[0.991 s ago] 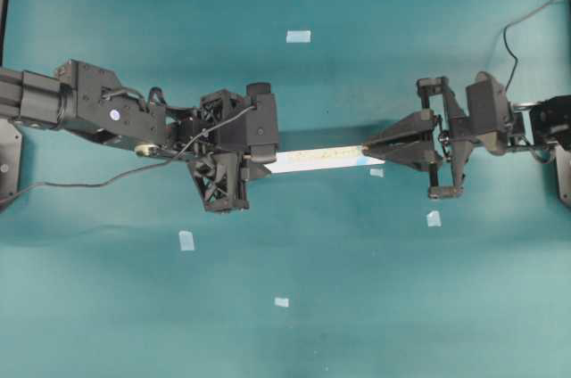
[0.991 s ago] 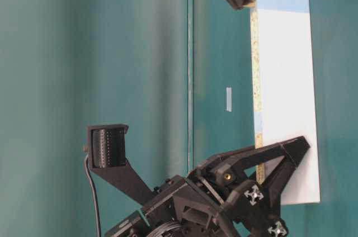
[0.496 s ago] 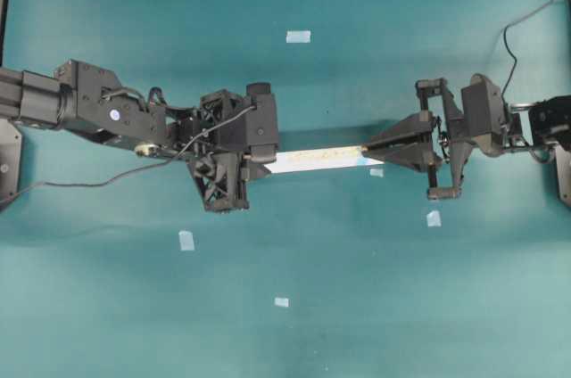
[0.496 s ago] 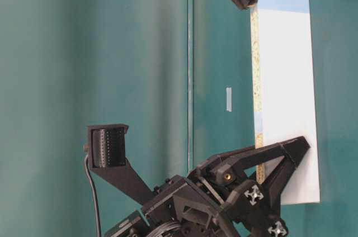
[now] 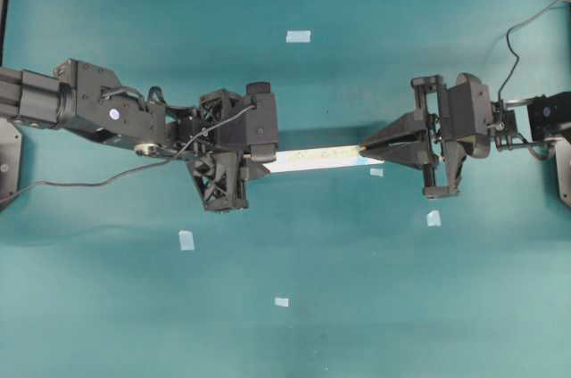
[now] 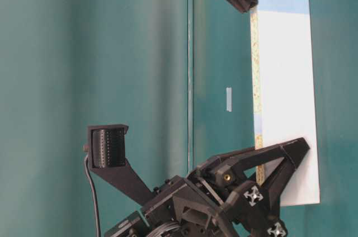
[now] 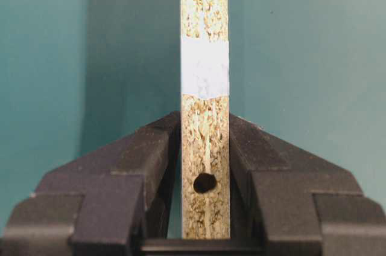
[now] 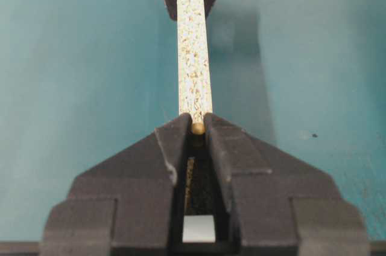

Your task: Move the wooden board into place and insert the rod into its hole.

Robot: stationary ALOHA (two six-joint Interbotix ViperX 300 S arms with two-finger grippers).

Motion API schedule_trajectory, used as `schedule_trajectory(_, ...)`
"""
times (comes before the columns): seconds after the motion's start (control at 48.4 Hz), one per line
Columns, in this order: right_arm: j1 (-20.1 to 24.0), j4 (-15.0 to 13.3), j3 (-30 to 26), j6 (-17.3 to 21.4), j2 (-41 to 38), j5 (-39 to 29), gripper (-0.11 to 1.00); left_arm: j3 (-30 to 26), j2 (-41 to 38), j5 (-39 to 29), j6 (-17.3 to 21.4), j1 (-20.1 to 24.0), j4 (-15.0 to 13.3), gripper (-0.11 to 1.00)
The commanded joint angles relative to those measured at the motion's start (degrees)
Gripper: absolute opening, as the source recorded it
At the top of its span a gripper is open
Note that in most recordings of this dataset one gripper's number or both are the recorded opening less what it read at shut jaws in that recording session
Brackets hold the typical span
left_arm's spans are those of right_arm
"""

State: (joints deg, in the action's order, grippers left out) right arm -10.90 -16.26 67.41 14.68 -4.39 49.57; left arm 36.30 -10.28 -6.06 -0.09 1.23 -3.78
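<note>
Our left gripper (image 7: 205, 147) clamps the long, narrow pale wooden board (image 5: 312, 158) on edge, its speckled side up. Our right gripper (image 8: 198, 124) is closed on the tiny tan rod (image 8: 198, 128), pinched just between its fingertips, directly above the board's far end. We think the rod can slip or tilt in such a small pinch, and so miss the small dark hole (image 7: 205, 183), or jam if the board leans. We see no containers on the teal table (image 5: 357, 307).

One wooden board (image 5: 317, 157), one rod (image 8: 197, 128), two end effectors, five tape squares on the table.
</note>
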Motion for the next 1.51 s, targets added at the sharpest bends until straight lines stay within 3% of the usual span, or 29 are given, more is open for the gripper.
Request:
schedule_trajectory(0.0,-0.1,0.1,0.3,0.1,1.1,-1.6,0.11,-0.5,1.7,-0.2,-0.1,-0.1,0.0,0.21)
schedule_trajectory(0.186,-0.1,0.2,0.4,0.4,1.4,-3.6,0.13,-0.6,1.7,-0.2,0.0,-0.1,0.0,0.21)
schedule_trajectory(0.413,0.3,0.2,-0.1,1.1,4.1,-6.1,0.73,-0.7,1.8,-0.2,-0.1,-0.1,0.0,0.21)
schedule_trajectory(0.454,0.3,0.2,0.0,1.1,5.2,-6.2,0.79,-0.7,1.8,-0.2,-0.1,-0.1,0.0,0.21)
schedule_trajectory(1.115,0.3,0.1,1.1,1.4,28.2,-21.6,0.79,-0.3,1.7,-0.2,0.0,-0.1,0.0,0.22)
schedule_trajectory(1.156,0.3,0.0,1.6,1.4,28.8,-22.2,0.79,-0.3,1.7,-0.2,0.0,-0.1,0.0,0.26)
schedule_trajectory(1.342,0.4,0.1,3.3,1.7,30.0,-22.7,0.79,-0.4,1.9,-0.2,0.4,-0.1,0.1,0.77)
schedule_trajectory(1.487,0.6,0.1,3.7,3.1,30.1,-22.7,0.79,-0.3,3.3,-0.2,0.6,-0.1,0.2,0.8)
